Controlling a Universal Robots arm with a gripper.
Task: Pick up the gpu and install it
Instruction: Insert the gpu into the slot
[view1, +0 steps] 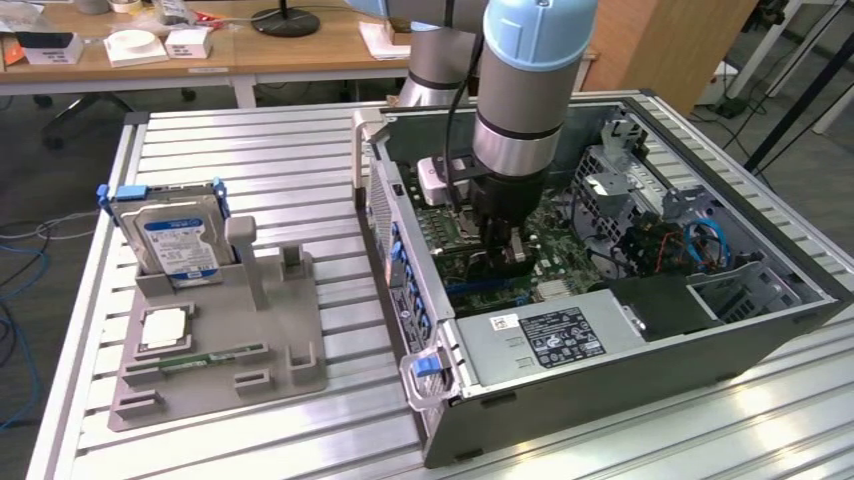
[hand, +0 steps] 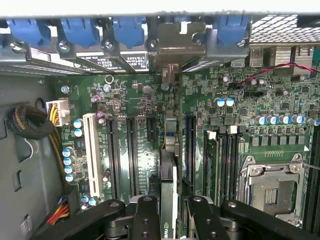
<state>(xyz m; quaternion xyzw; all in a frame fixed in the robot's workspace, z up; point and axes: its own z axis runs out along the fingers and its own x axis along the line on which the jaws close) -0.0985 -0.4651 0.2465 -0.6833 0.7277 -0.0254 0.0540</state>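
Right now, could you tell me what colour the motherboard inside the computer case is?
Green, clearest in the wrist view: the motherboard.

One arm (view1: 534, 90) with one gripper (hand: 172, 220) and one gpu (hand: 169, 165). One open case (view1: 747, 330), one gray tray (view1: 220, 340), one hard drive (view1: 178, 240). Four blue latches (hand: 80, 31).

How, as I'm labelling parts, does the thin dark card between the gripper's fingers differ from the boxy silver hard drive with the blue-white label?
The thin dark gpu looks like a slat edge-on; the boxy hard drive is thick. The gpu is inside the open computer case, clamped by the gripper; the hard drive stands untouched in the grey holder outside. Both stand on edge.
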